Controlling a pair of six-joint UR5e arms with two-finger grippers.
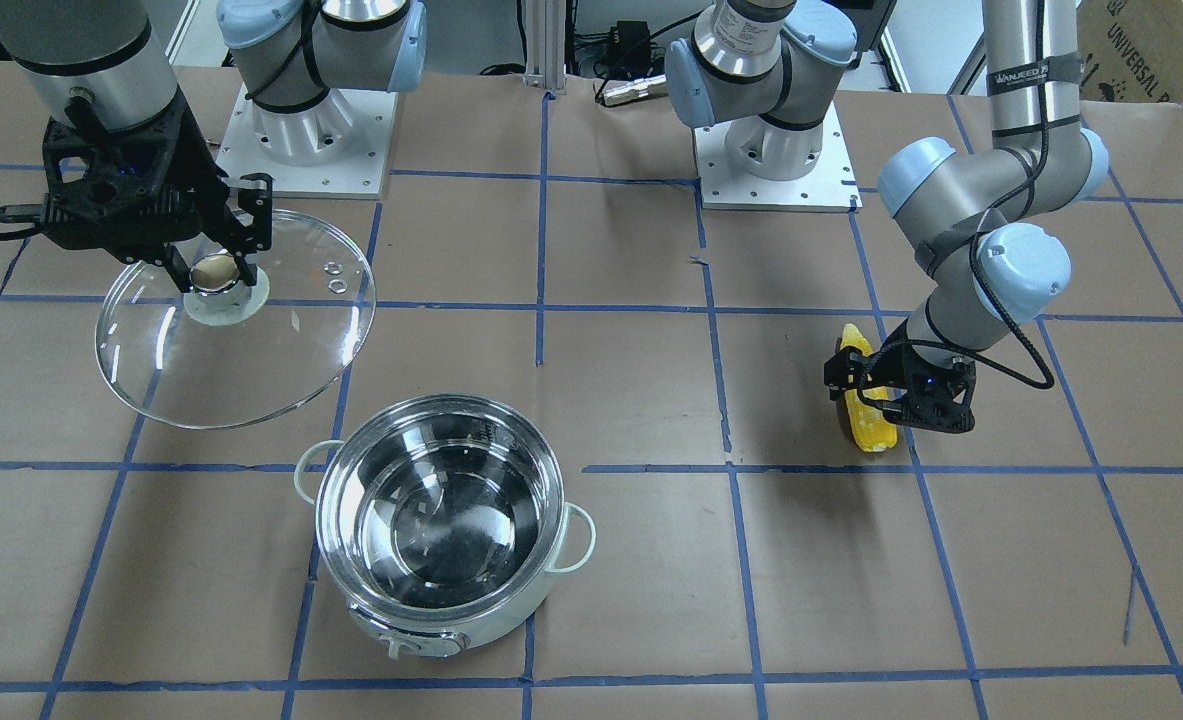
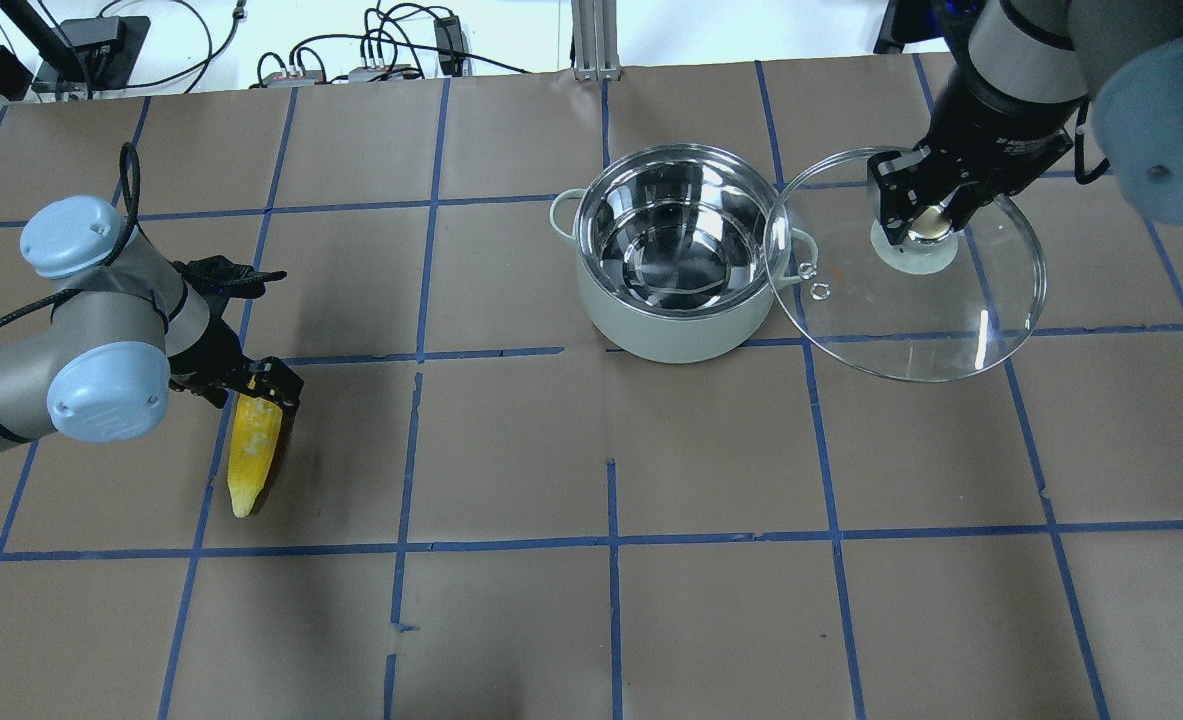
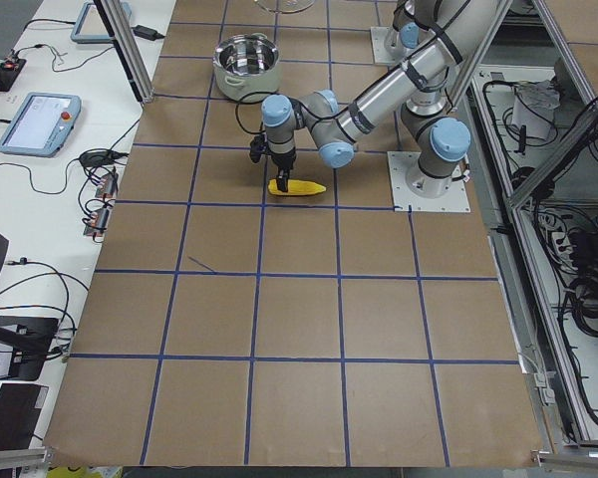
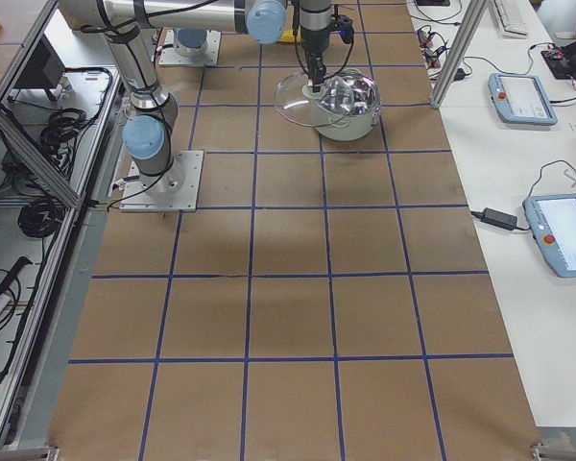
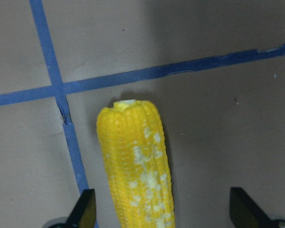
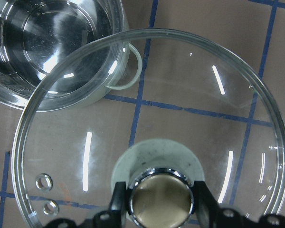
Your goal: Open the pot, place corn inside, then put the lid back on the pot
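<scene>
1. You are working the left gripper [image 5: 164,206] onto the corn [image 2: 251,450]. Its fingers are standing wide apart, one on each side of the ear, with nothing gripped yet. The corn is lying flat on the table [image 2: 511,620], well apart from the pot [image 2: 651,335].
2. In the left wrist view the ear is sitting nearer one finger than the other. You should be centring it before pinching and taking it across its thick part, where I judge it will roll least.
3. The right gripper [image 1: 216,268] is pinching the knob [image 6: 161,197] of the lid [image 2: 911,320]. It is holding the lid about level beside the open, empty pot, seemingly off the table.
4. In the right wrist view the lid's rim is overlapping the pot's loop handle [image 6: 128,71]. You are risking a brush there, so be planning the corn's approach from the pot's other side.
5. Blue tape lines [image 2: 491,352] are crossing the table between corn and pot. They are lying flat, and I judge them no hindrance.
</scene>
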